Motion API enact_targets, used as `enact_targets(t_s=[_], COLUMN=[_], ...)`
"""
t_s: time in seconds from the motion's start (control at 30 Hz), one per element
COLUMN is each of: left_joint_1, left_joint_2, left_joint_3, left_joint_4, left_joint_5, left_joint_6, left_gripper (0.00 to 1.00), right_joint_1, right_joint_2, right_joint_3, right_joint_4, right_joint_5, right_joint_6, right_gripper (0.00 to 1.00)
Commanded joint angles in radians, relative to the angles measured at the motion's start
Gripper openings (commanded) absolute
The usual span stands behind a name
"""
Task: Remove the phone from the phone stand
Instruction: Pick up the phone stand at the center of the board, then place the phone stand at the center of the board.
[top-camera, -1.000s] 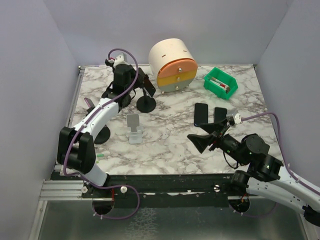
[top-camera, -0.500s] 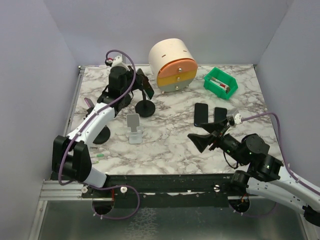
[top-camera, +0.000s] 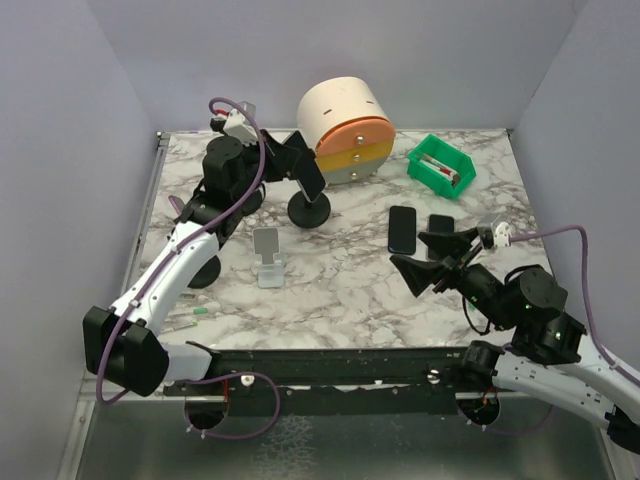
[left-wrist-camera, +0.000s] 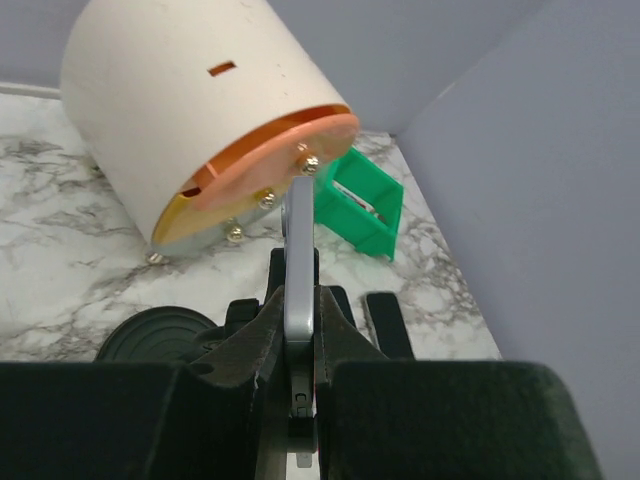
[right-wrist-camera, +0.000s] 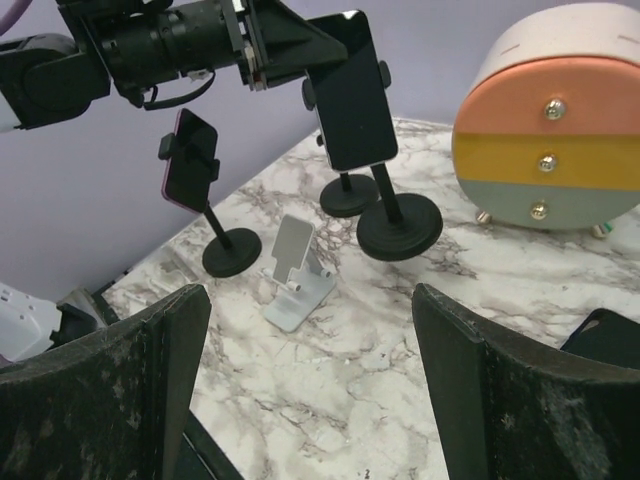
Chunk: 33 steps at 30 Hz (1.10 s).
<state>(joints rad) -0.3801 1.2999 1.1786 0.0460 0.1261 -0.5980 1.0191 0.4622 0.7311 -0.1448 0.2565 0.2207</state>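
Left wrist shows my left gripper (left-wrist-camera: 297, 330) clenched on the slim black phone (left-wrist-camera: 299, 240); I'd draw it straight out of the black round-footed stand (right-wrist-camera: 400, 225), right gripper (top-camera: 430, 258) released

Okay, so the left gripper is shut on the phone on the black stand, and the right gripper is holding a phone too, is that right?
Not quite. The left gripper is shut on the phone on the black stand, but the right gripper is not holding a phone. The right wrist view shows it wide open with nothing in it.
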Motion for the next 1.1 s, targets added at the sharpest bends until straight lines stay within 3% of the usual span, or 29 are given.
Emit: enact_targets(t_s=[0.0,0.27,0.43,0.7,0.9,1.07], left_joint_1=[-0.040,-0.090,-0.144,-0.242,-0.255,-0.256], left_joint_2=[-0.064,-0.143,-0.177,-0.181,-0.174,-0.185], left_joint_3=[-0.010,-0.148,-0.296,-0.364,-0.374,-0.393], left_joint_4=[0.157,0.261,0.403,0.492,0.491,0.482], left_joint_5=[0.164,0.368,0.515,0.476,0.472,0.469], left_joint_6=[-0.046,-0.038,0.003,0.071,0.095,0.125], left_gripper=[0.00,0.00,0.00,0.00,0.00,0.00], right_joint_1=[-0.001,0.000,0.000,-0.001,0.000,0.000], right_joint_2=[-0.020,-0.029,-0.035,-0.068,-0.051,-0.033], right_joint_3=[0.061,0.138,0.123,-0.004,-0.098,-0.132], right_joint_4=[-0.065,-0.142,-0.152,-0.069,-0.030,0.000], right_joint_5=[0.048,0.048,0.021,0.050,0.198,0.225], right_joint_6=[-0.087,-0.169,-0.131,-0.044,0.105,0.166], right_gripper=[0.87,0.87,0.87,0.87,0.91,0.96])
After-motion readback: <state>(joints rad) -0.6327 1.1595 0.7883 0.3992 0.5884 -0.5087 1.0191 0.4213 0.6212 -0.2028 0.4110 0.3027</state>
